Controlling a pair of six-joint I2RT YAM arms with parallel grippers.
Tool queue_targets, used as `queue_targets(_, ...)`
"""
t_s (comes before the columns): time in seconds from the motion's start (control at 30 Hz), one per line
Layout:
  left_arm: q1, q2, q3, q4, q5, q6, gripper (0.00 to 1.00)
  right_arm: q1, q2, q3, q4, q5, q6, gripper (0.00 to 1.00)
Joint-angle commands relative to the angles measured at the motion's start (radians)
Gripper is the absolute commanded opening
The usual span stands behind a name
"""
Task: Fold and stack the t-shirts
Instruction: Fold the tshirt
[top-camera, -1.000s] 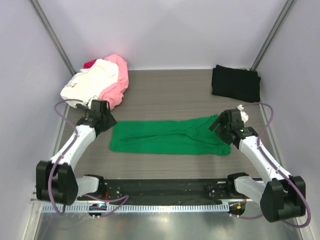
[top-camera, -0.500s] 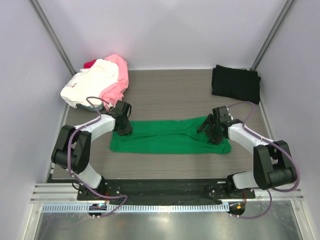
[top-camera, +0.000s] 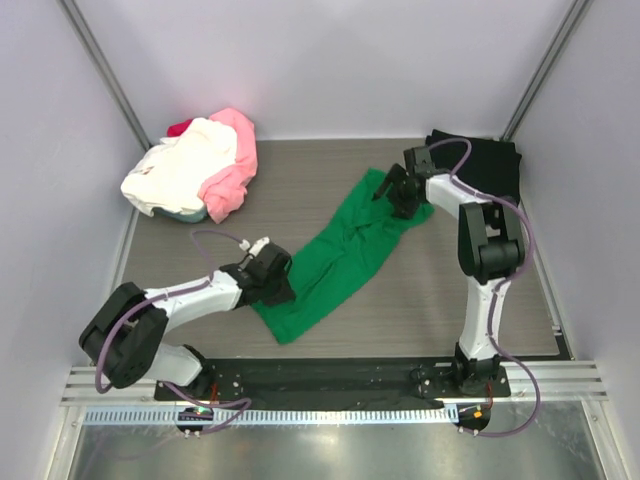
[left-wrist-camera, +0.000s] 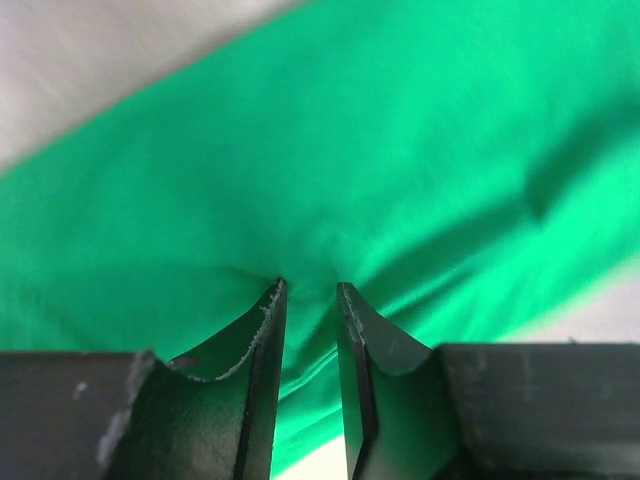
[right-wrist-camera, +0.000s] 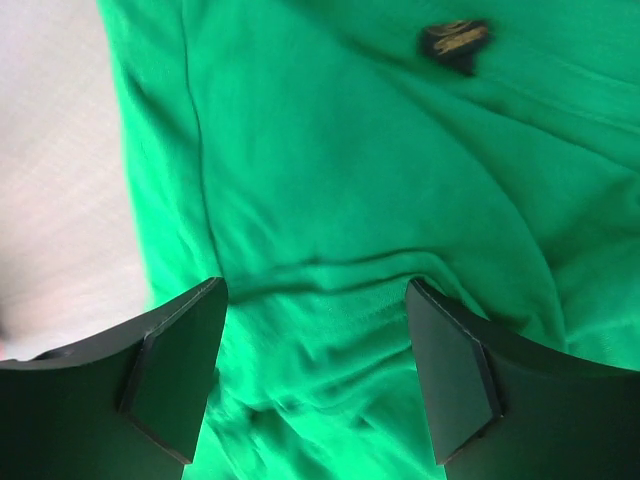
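Across the table (top-camera: 320, 170), overhead, the green t-shirt (top-camera: 340, 255) lies diagonally. Wrist views alone show grip — left gripper (left-wrist-camera: 310, 286) slightly open on the green cloth, right gripper (right-wrist-camera: 315, 286) spread wide, apparently over cloth. Half a second ago the shirt ran crosswise.

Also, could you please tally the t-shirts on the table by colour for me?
green t-shirt: 1
black t-shirt: 1
pink t-shirt: 1
cream-white t-shirt: 1
red t-shirt: 1, only an edge showing behind the pile
Total: 5
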Motion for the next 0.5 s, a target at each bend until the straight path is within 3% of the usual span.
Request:
queue_targets(0.0,-0.111,-0.004,-0.113,-0.09,0.11,-0.194,0.29,0.031,0.22,0.18,-0.039,-0.07,-0.055,0.78)
queue_targets(0.23,-0.324,-0.024,-0.092,0.019,0.182,-0.361,0.32,0.059,0.532,0.608,-0.097,-0.151,-0.054,0.78)
queue_targets(0.47,-0.349,0.097,-0.03,0.112,0.231,-0.351,0.31,0.076,0.728,0.953,-0.094,-0.18,-0.071,0.78)
